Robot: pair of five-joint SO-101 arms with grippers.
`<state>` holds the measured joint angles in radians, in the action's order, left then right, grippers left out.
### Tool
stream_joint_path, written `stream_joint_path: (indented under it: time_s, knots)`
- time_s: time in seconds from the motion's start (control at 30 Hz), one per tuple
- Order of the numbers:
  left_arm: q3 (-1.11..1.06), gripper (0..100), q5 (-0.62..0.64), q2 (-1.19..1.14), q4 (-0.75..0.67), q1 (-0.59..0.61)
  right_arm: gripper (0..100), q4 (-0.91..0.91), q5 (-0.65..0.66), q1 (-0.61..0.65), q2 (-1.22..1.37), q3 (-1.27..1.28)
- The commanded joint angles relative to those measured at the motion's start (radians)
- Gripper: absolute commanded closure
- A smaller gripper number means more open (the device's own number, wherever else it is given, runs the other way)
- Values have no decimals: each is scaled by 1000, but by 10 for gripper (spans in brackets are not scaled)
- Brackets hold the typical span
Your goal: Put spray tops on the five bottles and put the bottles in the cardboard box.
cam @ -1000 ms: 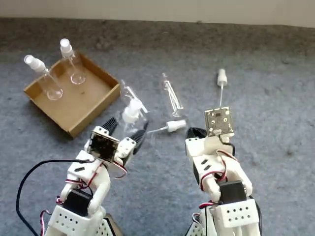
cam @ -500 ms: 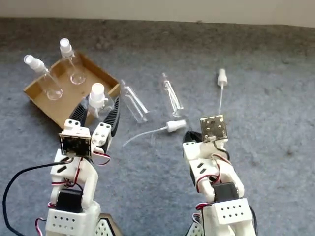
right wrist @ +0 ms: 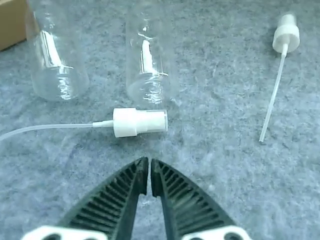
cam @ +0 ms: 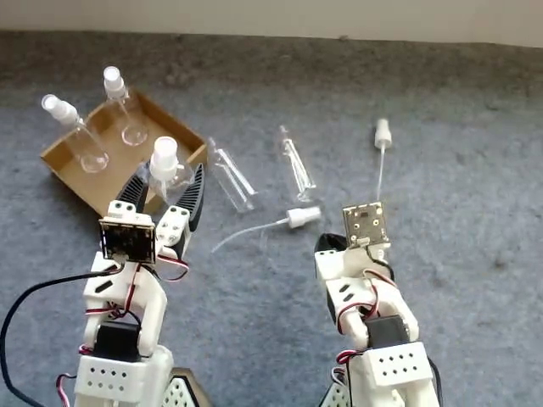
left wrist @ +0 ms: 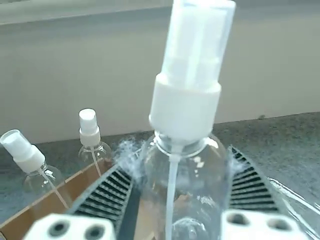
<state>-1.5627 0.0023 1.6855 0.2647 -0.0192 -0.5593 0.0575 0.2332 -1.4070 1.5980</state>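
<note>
The left gripper (cam: pixel 170 176) is clamped on a clear held bottle (left wrist: pixel 182 170). The bottle stands upright between the two fingers, long axis vertical, with its white spray top (left wrist: pixel 192 75) pointing up. It is held in the air above the near right wall of the cardboard box (cam: pixel 81 193). Two more capped bottles stand in the box: the nearer boxed bottle (cam: pixel 85 144) and the farther boxed bottle (cam: pixel 127 119). On the grey carpet (cam: pixel 475 212), the first bare bottle (cam: pixel 231 176) and the second bare bottle (cam: pixel 295 161) lie on their sides, necks pointing away from the arms. That makes five bottles. The right gripper (right wrist: pixel 149 175) has its jaws almost together and holds nothing. Just ahead of its tips, not touching, the crosswise loose top (right wrist: pixel 140 122) lies with its tube trailing toward the left arm. The far loose top (right wrist: pixel 286 35) lies with its tube pointing back toward the arms.
</note>
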Motion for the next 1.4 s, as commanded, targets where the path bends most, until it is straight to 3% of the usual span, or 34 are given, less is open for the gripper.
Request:
stream_joint_path:
  time_s: [0.0, 0.37, 0.63, 0.9, 1.37]
  knots:
    - [91, 922, -2, -41, -23, 10, 994, 27, 6, -12, -13, -7]
    - [443, 922, 0, -604, -37, 90, 994, 27, 6, -10, -13, 35]
    - [430, 922, 0, -872, -371, 139, 994, 27, 6, -10, -13, 35]
    - [473, 922, 0, -1078, -537, 137, 994, 27, 6, -8, -13, 35]
    - [727, 922, -2, -1423, -559, 140, 994, 27, 8, -7, -13, 35]
